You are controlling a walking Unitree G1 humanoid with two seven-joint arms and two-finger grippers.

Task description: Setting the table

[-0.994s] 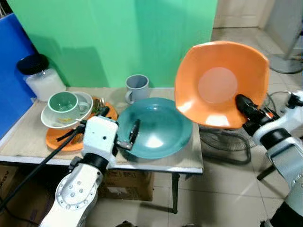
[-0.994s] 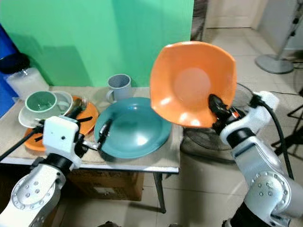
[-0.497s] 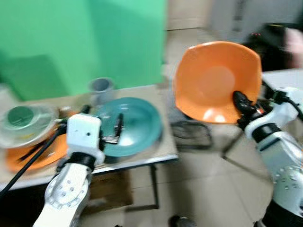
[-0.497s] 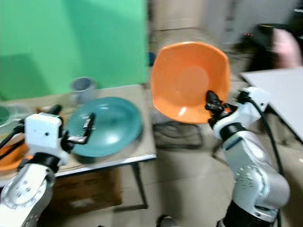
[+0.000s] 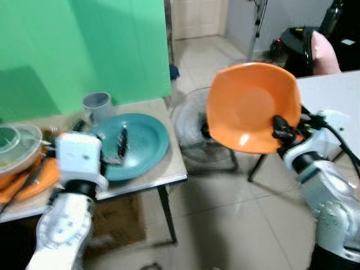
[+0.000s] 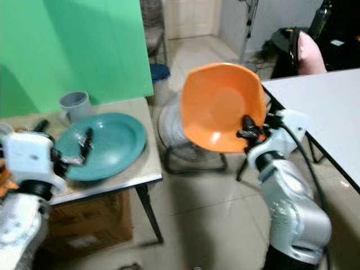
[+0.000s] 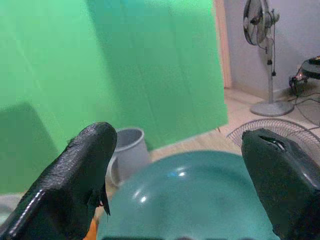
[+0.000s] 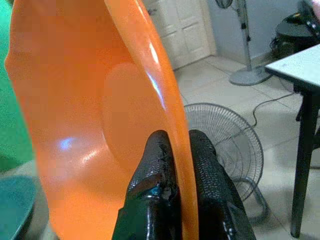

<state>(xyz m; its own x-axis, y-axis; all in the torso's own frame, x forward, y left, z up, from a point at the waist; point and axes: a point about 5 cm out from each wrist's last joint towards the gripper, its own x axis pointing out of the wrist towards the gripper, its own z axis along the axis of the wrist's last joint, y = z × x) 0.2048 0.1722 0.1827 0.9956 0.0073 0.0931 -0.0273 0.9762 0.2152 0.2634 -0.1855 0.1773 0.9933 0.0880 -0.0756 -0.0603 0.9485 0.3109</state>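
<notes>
At its rim, right gripper (image 8: 172, 165) fingers (image 8: 155, 170) pinch the orange plate (image 5: 247, 107).

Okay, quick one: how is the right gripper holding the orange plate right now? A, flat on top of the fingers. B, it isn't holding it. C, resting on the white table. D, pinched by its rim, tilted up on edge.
D: the right gripper has its jaws shut on the orange plate at its rim, and the plate stands tilted up in the air.
</notes>
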